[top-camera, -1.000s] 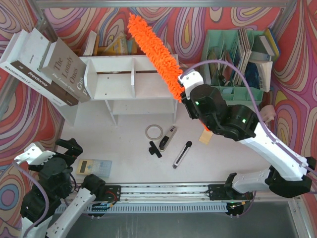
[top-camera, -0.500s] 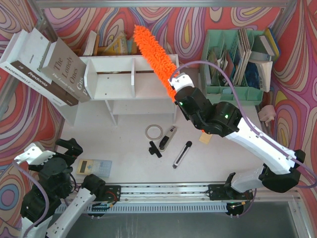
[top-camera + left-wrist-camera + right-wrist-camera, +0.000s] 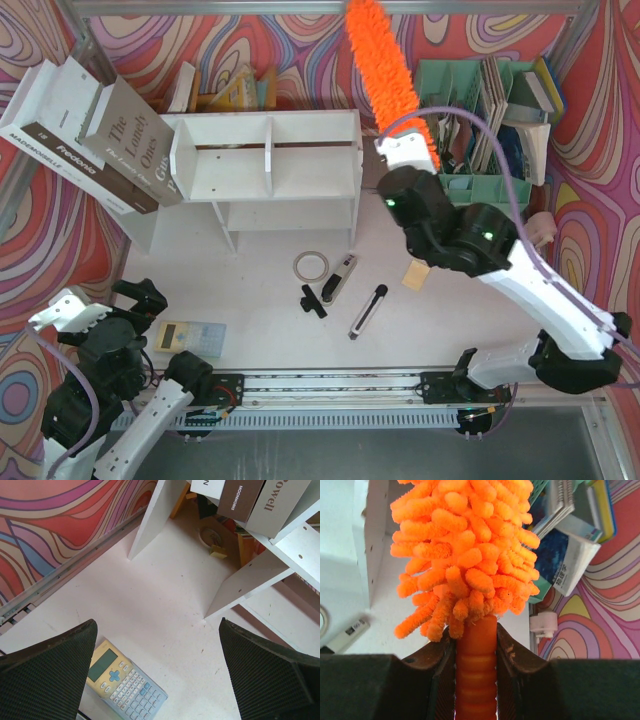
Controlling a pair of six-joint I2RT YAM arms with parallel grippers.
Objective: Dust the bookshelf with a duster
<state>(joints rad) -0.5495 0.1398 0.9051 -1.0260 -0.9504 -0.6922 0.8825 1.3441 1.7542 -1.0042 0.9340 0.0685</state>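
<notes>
Duster [image 3: 385, 70]: upper centre, tilted, just right of bookshelf [image 3: 250, 160].
Right gripper [image 3: 476, 647]: pinching orange handle.
Left gripper [image 3: 157, 672]: fingers spread, empty.

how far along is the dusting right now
Done: the duster is picked up, its handle clamped in the right gripper. In hand: its fluffy head points up, right of the bookshelf, apparently off it. Left: wiping the shelf surfaces; nothing shows which are already dusted. The left gripper sits open.

The white counter [image 3: 260, 320] carries the bookshelf [image 3: 265, 170]. In front of the bookshelf lie a tape ring [image 3: 311, 266], a black-and-silver tool [image 3: 367, 312] and, further left, a calculator [image 3: 193, 338].
</notes>
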